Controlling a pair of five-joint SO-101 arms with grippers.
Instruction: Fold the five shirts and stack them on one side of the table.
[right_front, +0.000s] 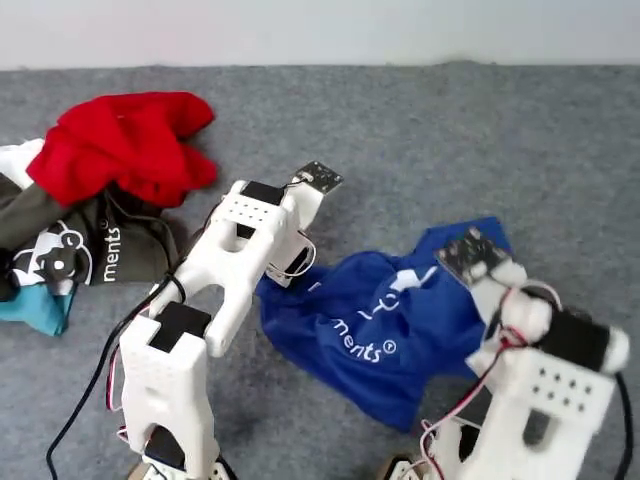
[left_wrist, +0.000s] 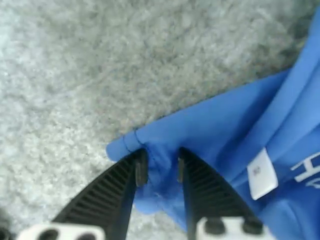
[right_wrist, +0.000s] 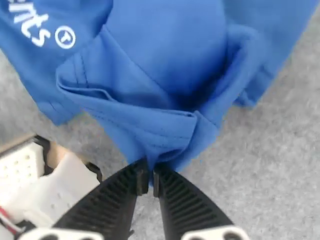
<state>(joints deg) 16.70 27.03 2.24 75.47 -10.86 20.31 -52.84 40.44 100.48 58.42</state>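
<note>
A crumpled blue shirt (right_front: 380, 320) with white print lies in the middle of the grey table. My left gripper (left_wrist: 159, 167) is part open around a fold at the blue shirt's (left_wrist: 225, 130) edge, beside a white label (left_wrist: 261, 175). My right gripper (right_wrist: 149, 180) is shut on a bunched hem of the blue shirt (right_wrist: 165, 60). From above, the left arm (right_front: 250, 240) stands over the shirt's left edge and the right arm (right_front: 540, 360) over its right side. Both sets of fingers are hidden under the wrists there.
A heap at the left edge holds a red shirt (right_front: 130, 145), a dark shirt (right_front: 90, 245) with a panda print, a teal shirt (right_front: 35, 310) and a white shirt (right_front: 15, 160). Bare grey table (right_front: 450, 130) stretches across the back and right. A white arm base (right_wrist: 30, 175) sits near the right gripper.
</note>
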